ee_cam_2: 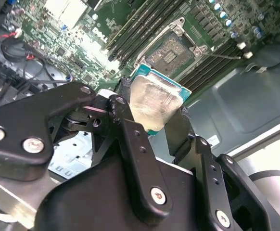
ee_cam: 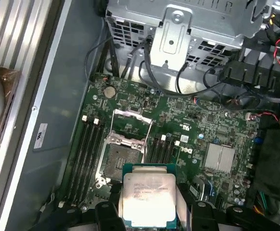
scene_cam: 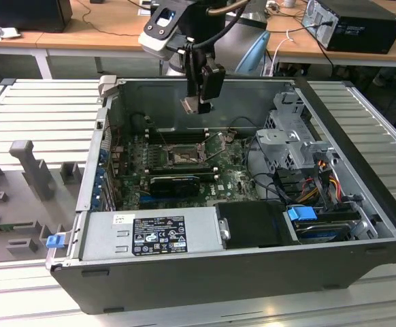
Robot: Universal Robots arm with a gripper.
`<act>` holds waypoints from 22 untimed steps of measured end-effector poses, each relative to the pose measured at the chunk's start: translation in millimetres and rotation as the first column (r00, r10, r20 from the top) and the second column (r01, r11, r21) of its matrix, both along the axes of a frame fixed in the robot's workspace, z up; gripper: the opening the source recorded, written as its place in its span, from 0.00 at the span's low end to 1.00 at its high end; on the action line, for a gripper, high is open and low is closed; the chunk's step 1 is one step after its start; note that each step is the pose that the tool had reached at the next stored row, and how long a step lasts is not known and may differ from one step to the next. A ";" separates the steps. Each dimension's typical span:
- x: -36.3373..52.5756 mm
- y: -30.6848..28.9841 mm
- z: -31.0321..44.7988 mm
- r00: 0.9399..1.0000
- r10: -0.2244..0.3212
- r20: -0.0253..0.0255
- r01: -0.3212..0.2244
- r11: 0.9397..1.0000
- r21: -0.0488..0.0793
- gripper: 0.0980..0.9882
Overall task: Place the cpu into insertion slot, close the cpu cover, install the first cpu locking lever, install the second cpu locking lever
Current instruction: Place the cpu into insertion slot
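Observation:
My gripper [scene_cam: 199, 102] hangs above the open computer case [scene_cam: 205, 279], shut on the cpu [scene_cam: 192, 105]. In both wrist views the cpu [ee_cam: 148, 196] [ee_cam_2: 152, 98] sits clamped between the two black fingers [ee_cam: 107, 212], grey metal face toward the first wrist camera. The insertion slot [ee_cam: 122, 162] [ee_cam_2: 171, 53] [scene_cam: 182, 158] lies on the green motherboard below the chip, with its pin field bare. The cpu cover [ee_cam: 130, 114] stands swung open off the far side of the slot. There is a clear gap between chip and slot.
Black memory slots [ee_cam: 86, 154] flank the socket. A silver heatsink [ee_cam: 219, 158] lies on the board. A metal drive cage [scene_cam: 290, 136] with cables sits at the exterior view's right, and a power supply [scene_cam: 150, 235] at the case front. Grey fixtures [scene_cam: 31, 163] stand outside.

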State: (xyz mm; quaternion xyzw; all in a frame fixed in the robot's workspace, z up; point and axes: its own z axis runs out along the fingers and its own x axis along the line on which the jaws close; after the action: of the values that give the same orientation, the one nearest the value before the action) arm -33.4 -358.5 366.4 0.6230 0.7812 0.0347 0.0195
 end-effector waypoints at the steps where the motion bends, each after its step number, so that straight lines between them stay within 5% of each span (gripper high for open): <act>1: 0.0 0.0 -0.1 1.000 -0.020 0.000 0.020 1.000 0.000 0.48; 22: 0.1 0.0 -16.1 0.998 -0.058 0.000 0.058 0.998 -0.003 0.48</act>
State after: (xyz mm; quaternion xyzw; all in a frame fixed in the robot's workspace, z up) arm -33.3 -358.5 350.3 0.6454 0.7628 0.0331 0.0214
